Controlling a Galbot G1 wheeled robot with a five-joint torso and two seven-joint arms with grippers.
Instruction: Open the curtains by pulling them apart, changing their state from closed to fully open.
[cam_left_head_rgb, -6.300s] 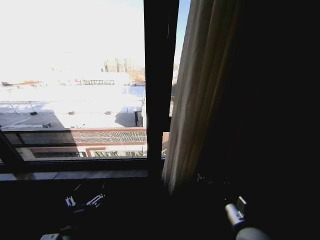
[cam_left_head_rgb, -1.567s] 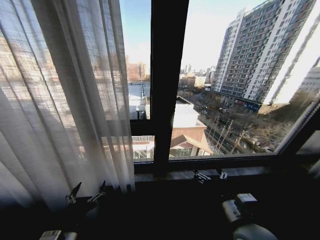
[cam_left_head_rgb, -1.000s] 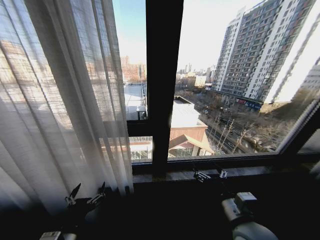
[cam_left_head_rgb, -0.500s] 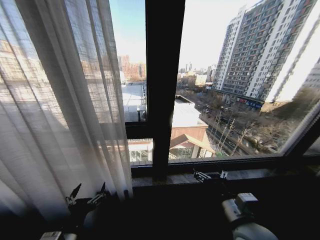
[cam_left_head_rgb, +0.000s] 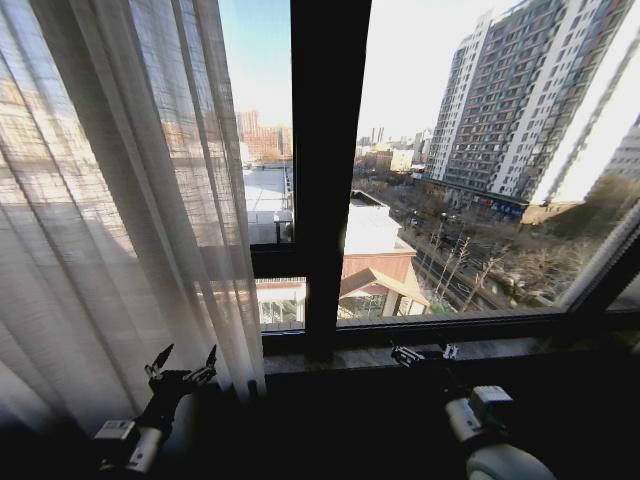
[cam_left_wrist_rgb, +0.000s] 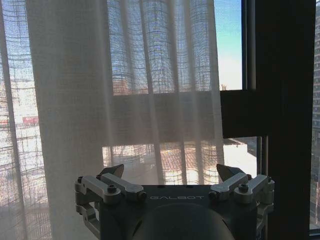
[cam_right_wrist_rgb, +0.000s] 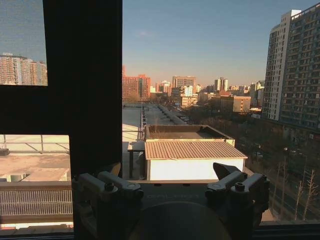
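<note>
Right glass bare; curtain covers frame's left, so I judge half done. Left claw spread, empty, near its hem; right claw also spread, empty.

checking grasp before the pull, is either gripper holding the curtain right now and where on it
Nothing is held. The left gripper is open just in front of the curtain near its lower edge, not touching it. The right gripper is open by the window sill.
</note>
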